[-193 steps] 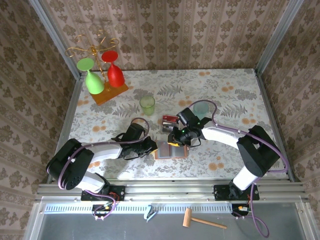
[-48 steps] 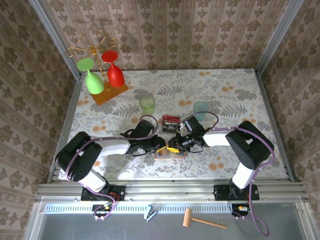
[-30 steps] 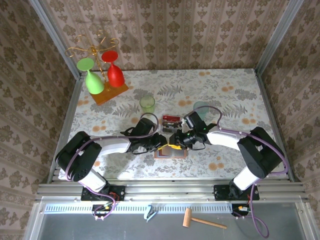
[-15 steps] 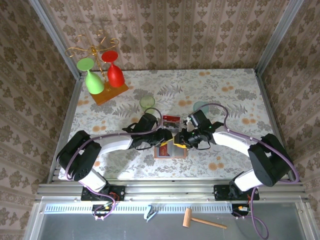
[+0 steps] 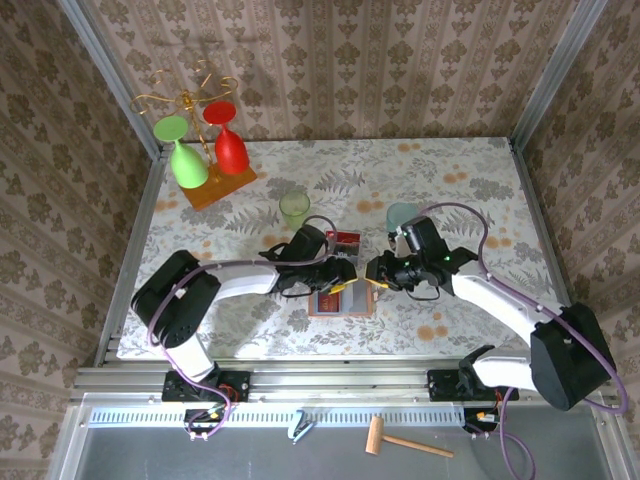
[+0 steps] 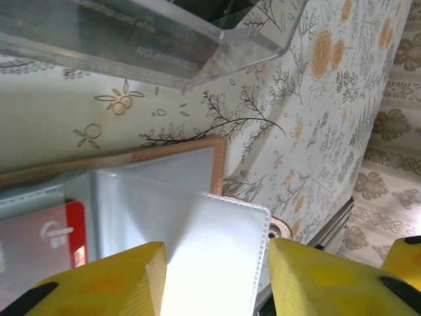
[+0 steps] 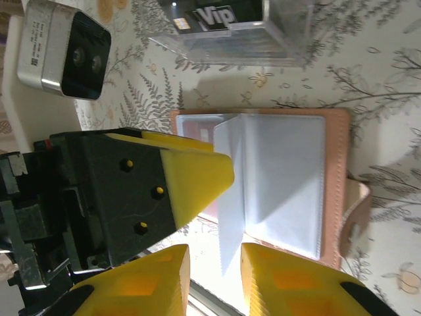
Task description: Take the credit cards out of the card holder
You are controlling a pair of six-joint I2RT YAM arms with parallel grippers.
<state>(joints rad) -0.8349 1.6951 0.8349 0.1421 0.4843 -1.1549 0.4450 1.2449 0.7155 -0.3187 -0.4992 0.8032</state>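
The card holder lies open on the table, salmon-pink outside with pale plastic sleeves inside. A red credit card sits in a sleeve on its left half. One sleeve leaf stands up from the spine. My left gripper hovers over it, open, with that leaf between its yellow fingertips. My right gripper faces it from the right with its jaws a little apart. The leaf's edge hangs in the gap, not pinched.
A clear plastic box just behind the holder contains a dark card marked Vip. Farther back stand a green cup and a teal cup. A rack with red and green glasses is at the back left.
My left gripper's jaws have spread apart and it has slid right over the holder. My right gripper has drawn back a little to the right, its gap slightly wider.
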